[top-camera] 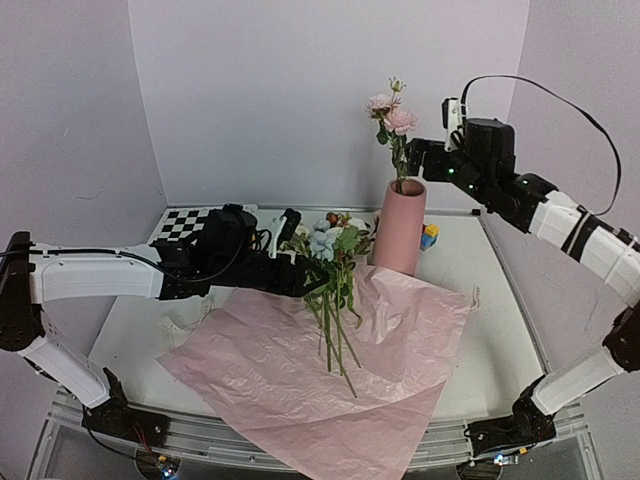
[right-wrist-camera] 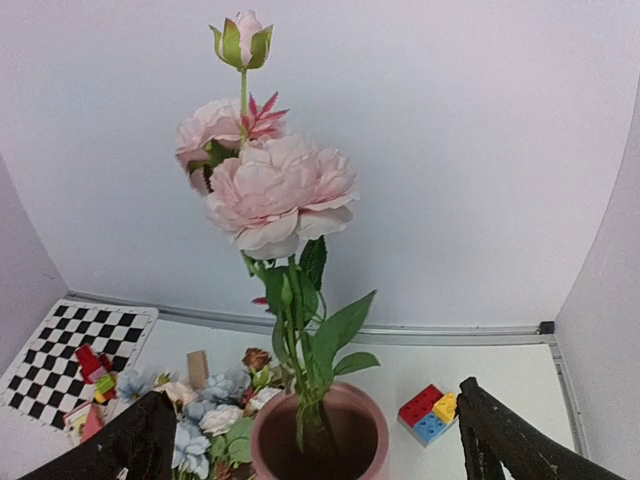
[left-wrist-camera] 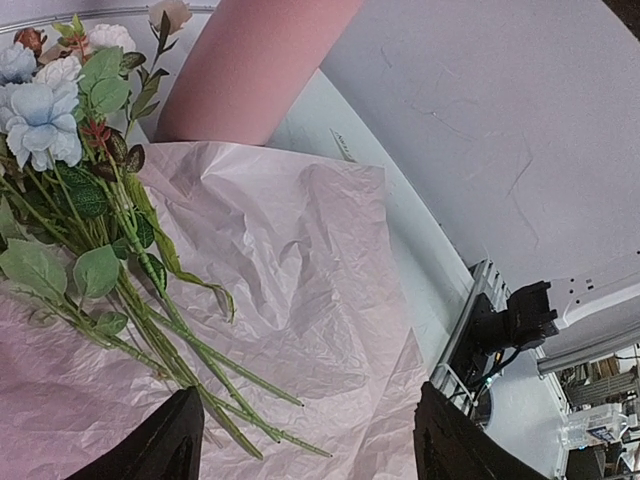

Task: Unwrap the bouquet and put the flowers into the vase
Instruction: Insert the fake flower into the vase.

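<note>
The pink vase (top-camera: pixel 402 228) stands at the back of the table, and a stem of pale pink flowers (top-camera: pixel 392 113) is upright in it. My right gripper (top-camera: pixel 412 160) hovers open just above and in front of the vase mouth (right-wrist-camera: pixel 375 420), with the pink blooms (right-wrist-camera: pixel 270 190) free between its fingers. The bouquet lies unwrapped. Its pink paper (top-camera: pixel 330 385) is spread flat, and the other flowers (top-camera: pixel 335 245) lie on it with their stems (left-wrist-camera: pixel 170 340) towards the front. My left gripper (top-camera: pixel 312 280) is open low over those stems (left-wrist-camera: pixel 305 450), which run past one finger (left-wrist-camera: pixel 160 445).
Coloured toy blocks (top-camera: pixel 429 236) sit right of the vase (right-wrist-camera: pixel 428 412). A checkerboard (top-camera: pixel 185 222) lies at the back left with small toys near it. A cream ribbon (top-camera: pixel 185 325) lies left of the paper. The paper overhangs the front rail (top-camera: pixel 480 432).
</note>
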